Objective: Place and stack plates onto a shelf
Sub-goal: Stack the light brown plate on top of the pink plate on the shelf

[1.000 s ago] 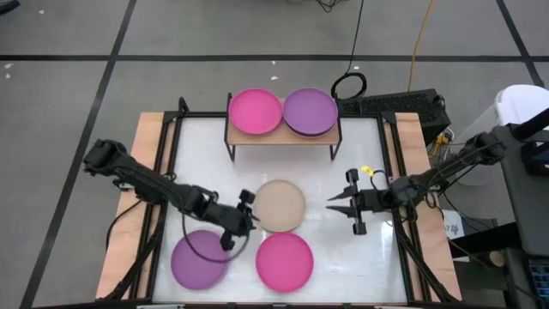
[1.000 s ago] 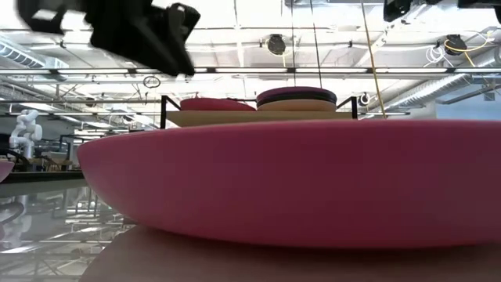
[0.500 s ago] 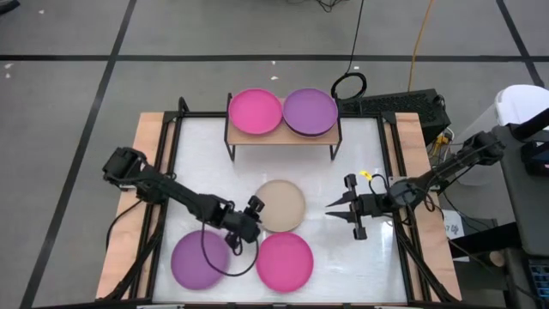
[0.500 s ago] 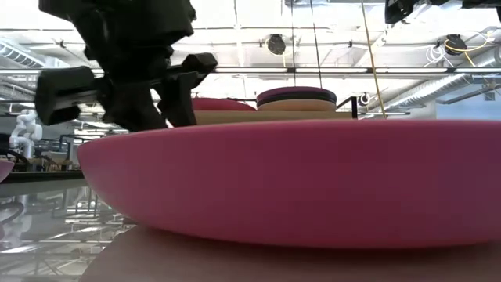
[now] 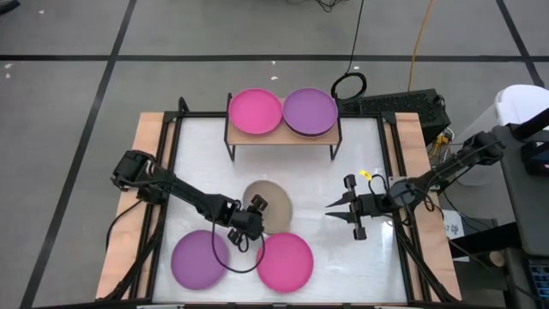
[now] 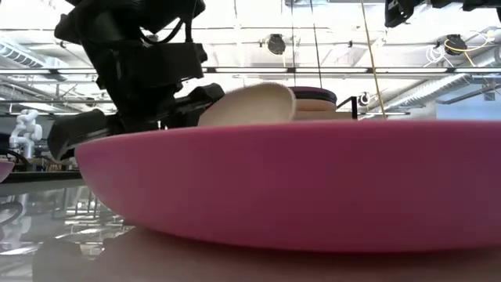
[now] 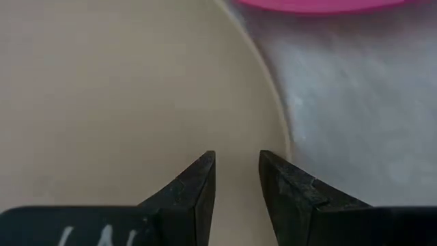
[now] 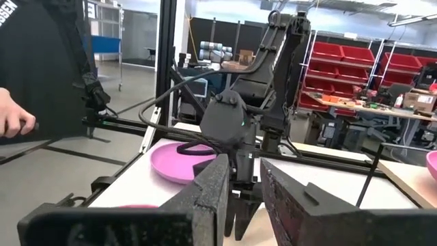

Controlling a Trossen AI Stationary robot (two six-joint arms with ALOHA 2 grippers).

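Observation:
A beige plate [image 5: 271, 204] sits at the table's middle, tilted [image 6: 254, 104], and my left gripper [image 5: 254, 213] is part open at its near-left rim. On the table near the front edge lie a purple plate [image 5: 199, 260] and a magenta plate [image 5: 285, 262]. The wooden shelf [image 5: 283, 137] at the far side carries a pink plate [image 5: 255, 112] and a stack topped by a purple plate [image 5: 310, 112]. My right gripper [image 5: 328, 208] hovers part open to the right of the beige plate, touching nothing. My left gripper [image 7: 237, 174] presses on the beige plate's rim [image 7: 276, 147] with its two fingers, coming in from the table's near-left side. The plate is tipped up [image 6: 254, 104]. The magenta plate in front hides whether its far edge rests on the table.
The magenta plate [image 6: 297, 184] fills the low view's foreground. Black frame rails [image 5: 174, 172] run along both sides of the white table top. A person's hand [image 8: 12, 119] shows beyond the table in the right wrist view. Bare table lies between the shelf and the beige plate.
My left gripper moved right and down to the beige plate's near-left rim and pressed on it. The plate, flat on the table before, is now tipped up and shifted a little to the left. The right arm kept still.

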